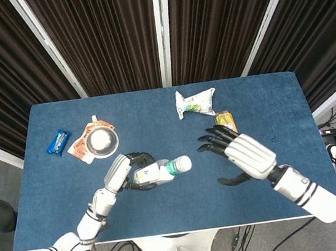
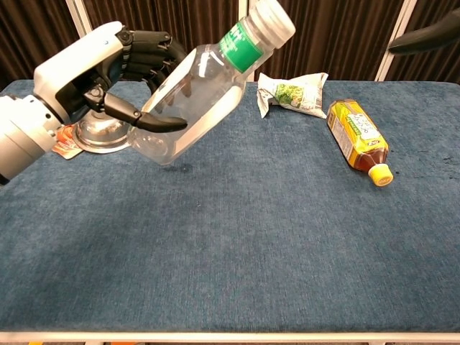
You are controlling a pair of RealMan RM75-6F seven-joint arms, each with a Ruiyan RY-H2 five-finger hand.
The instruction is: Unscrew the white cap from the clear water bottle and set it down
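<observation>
The left hand (image 2: 97, 75) grips the clear water bottle (image 2: 194, 97) around its body, fingers (image 2: 147, 54) wrapped over the top and the thumb under it. The bottle is lifted off the blue counter (image 2: 230, 244), above its front-left part, and tilts so that the neck rises toward the counter's right side. The white cap (image 2: 272, 16) is on the bottle, above a green label band (image 2: 241, 36).

The right hand (image 1: 243, 159) hangs over the counter near its right half, holding nothing, with fingers (image 1: 214, 141) spread and pointing toward the cap; a clear gap lies between them and the cap.

An amber drink bottle (image 2: 358, 138) with a yellow cap lies on its side toward the back right. Beside it, nearer the back edge, lies a white snack bag (image 2: 293, 93). A metal bowl (image 1: 102, 141) sits on an orange pouch (image 1: 82, 148) near the back-left, with a blue wrapped bar (image 1: 58, 142) closer to the left edge.
</observation>
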